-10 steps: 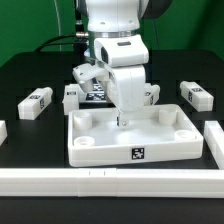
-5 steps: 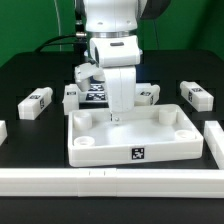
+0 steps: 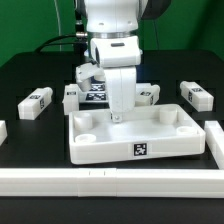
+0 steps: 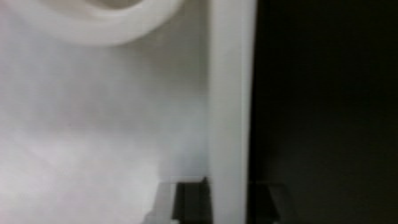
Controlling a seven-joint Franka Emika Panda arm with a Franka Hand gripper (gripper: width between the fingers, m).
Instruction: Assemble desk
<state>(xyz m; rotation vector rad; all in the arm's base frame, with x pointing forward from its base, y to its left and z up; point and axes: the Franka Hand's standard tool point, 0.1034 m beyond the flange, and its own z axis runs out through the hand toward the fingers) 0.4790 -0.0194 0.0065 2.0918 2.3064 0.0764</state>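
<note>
The arm (image 3: 115, 45) stands over the middle of the black table (image 3: 30, 70). Its last links point straight down and the wrist is vertical above the far side of the tabletop (image 3: 108, 152). The gripper (image 3: 118, 117) is lowered onto the tabletop's far rim, about midway along that edge. In the blurred wrist view, the two dark fingers (image 4: 189, 205) sit on either side of the rim, close against its faces. The claw therefore looks clamped on the rim, one finger inside the tray and one outside.

The tabletop lies flat on the table just in front of the arm's base, open side up, with a tag on its near wall. A round corner socket (image 4: 111, 18) shows in the wrist view beside the rim.

Four white leg blocks lie loose on the table beyond it. The outer left leg (image 3: 35, 102) and the inner left leg (image 3: 70, 97) are toward the exterior view's left. The inner right leg (image 3: 147, 95) and the outer right leg (image 3: 194, 95) are toward its right. The marker board (image 3: 96, 94) lies behind the gripper, partly hidden by the arm. A long white rail (image 3: 100, 181) runs along the near edge of the table, apart from the tabletop.
</note>
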